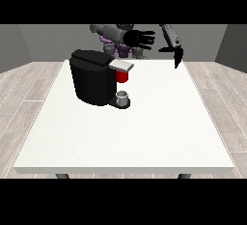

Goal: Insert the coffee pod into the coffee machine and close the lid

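The black coffee machine point(91, 81) stands on the white table point(144, 137), left of the middle. Its grey lid point(121, 65) juts out to the right, and a red thing at the machine point(122, 77) sits just under it. A small grey thing point(123, 96) stands on the machine's base below; I cannot tell whether it is the pod. The hand at the view's left point(139, 37) is raised in front of the robot's body with its fingers spread, holding nothing. The hand at the view's right point(177, 55) hangs over the table's far edge, fingers pointing down and thumb out, holding nothing.
The robot's torso point(116, 35) is behind the table's far edge. Wooden floor point(29, 89) surrounds the table on both sides.
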`<state>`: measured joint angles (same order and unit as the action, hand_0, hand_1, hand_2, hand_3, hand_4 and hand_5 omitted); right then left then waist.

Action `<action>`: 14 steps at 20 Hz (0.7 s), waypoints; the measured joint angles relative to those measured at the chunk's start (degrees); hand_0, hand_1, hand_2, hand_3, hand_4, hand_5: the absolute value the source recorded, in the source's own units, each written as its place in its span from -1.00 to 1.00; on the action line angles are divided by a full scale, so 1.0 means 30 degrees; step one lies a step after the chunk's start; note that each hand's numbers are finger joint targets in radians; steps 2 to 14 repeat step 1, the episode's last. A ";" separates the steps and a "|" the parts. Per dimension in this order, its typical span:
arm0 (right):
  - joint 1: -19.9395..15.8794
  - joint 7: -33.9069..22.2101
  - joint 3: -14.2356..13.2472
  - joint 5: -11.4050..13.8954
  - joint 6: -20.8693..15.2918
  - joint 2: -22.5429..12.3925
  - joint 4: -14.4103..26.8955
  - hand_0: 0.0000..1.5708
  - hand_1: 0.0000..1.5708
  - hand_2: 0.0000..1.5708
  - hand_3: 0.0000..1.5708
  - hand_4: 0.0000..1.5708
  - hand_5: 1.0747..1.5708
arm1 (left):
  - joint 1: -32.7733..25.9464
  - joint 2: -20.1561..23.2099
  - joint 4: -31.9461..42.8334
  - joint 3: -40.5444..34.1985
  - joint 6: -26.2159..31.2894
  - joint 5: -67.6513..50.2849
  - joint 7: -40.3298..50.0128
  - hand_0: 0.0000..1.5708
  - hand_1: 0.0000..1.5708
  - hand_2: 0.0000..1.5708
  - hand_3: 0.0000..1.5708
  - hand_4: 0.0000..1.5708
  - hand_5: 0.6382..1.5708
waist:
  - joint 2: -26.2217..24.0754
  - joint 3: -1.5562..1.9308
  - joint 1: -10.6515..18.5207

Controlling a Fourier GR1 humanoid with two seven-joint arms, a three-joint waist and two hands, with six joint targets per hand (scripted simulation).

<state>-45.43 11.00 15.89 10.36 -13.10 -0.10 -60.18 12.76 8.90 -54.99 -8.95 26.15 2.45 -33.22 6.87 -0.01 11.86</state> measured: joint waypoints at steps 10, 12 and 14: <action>0.0295 0.0385 0.0571 -0.0254 0.0107 0.0007 -0.0271 -1.00 -1.00 -1.00 -1.00 -0.41 1.00 | 0.0067 0.0029 0.0173 0.0013 -0.0022 0.0077 -0.0227 -1.00 -1.00 -1.00 -1.00 -0.79 1.00 | 0.0112 0.0000 -0.0013; 0.0295 0.0385 0.0571 -0.0254 0.0107 0.0007 -0.0271 -1.00 -1.00 -1.00 -1.00 -0.41 1.00 | 0.0067 0.0029 0.0173 0.0013 -0.0022 0.0077 -0.0227 -1.00 -1.00 -1.00 -1.00 -0.79 1.00 | 0.0112 0.0000 -0.0013; 0.0295 0.0385 0.0571 -0.0254 0.0107 0.0007 -0.0271 -1.00 -1.00 -1.00 -1.00 -0.41 1.00 | 0.0067 0.0029 0.0173 0.0013 -0.0022 0.0077 -0.0227 -1.00 -1.00 -1.00 -1.00 -0.79 1.00 | 0.0112 0.0000 -0.0013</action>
